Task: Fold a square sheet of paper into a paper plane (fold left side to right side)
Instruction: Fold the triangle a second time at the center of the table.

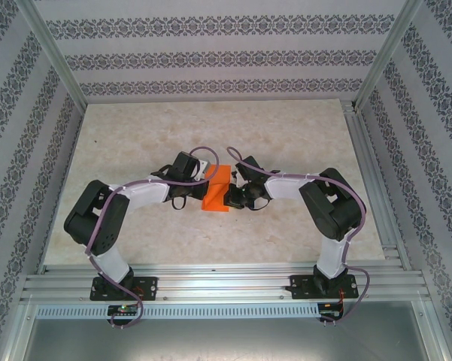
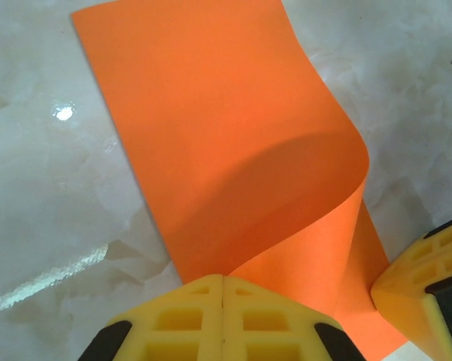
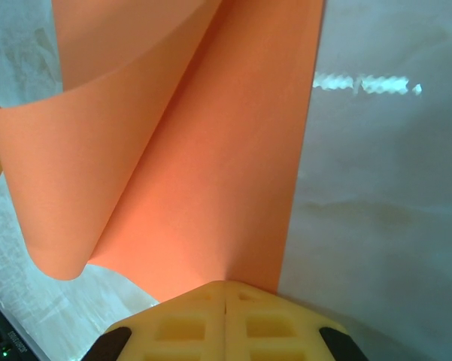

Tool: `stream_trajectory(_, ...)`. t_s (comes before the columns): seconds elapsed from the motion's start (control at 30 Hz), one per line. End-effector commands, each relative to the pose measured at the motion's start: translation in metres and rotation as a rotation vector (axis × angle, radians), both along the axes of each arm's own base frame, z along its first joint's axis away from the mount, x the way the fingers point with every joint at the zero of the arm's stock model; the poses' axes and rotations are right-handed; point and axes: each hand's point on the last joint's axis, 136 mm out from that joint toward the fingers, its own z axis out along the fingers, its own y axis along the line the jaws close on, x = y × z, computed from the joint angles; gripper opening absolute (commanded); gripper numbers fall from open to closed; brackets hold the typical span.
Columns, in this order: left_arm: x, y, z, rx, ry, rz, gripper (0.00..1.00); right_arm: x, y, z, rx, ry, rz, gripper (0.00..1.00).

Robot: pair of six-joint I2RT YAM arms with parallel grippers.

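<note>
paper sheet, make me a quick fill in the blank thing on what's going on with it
1. The square sheet of paper is bright ___.
2. In the top view it sits ___ the left arm and the right arm.
3. The number of arms whose shut jaws pinch it is ___.
4. The jaws are coloured ___.

Missing words: orange; between; two; yellow.

The paper (image 1: 216, 192) is a plain, bright orange sheet lying near the middle of the table (image 1: 135, 135). One side is lifted and bent over the other in a soft, open curve with no crease, while the rest lies flat.
</note>
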Motion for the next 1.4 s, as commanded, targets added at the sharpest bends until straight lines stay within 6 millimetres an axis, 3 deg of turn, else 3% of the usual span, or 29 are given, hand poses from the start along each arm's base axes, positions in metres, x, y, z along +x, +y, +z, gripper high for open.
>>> stream_trajectory(0.0, 0.014, -0.004, 0.003, -0.012, -0.030, -0.008, 0.00, -0.019, -0.021, -0.032, -0.136, 0.052, 0.009, 0.05)
stream_trajectory(0.83, 0.030, -0.001, -0.013, 0.048, -0.026, 0.012, 0.00, -0.024, -0.022, -0.037, -0.146, 0.062, 0.021, 0.05)
stream_trajectory(1.37, 0.018, 0.010, -0.030, 0.080, 0.008, 0.026, 0.00, -0.024, -0.021, -0.037, -0.147, 0.061, 0.023, 0.05)
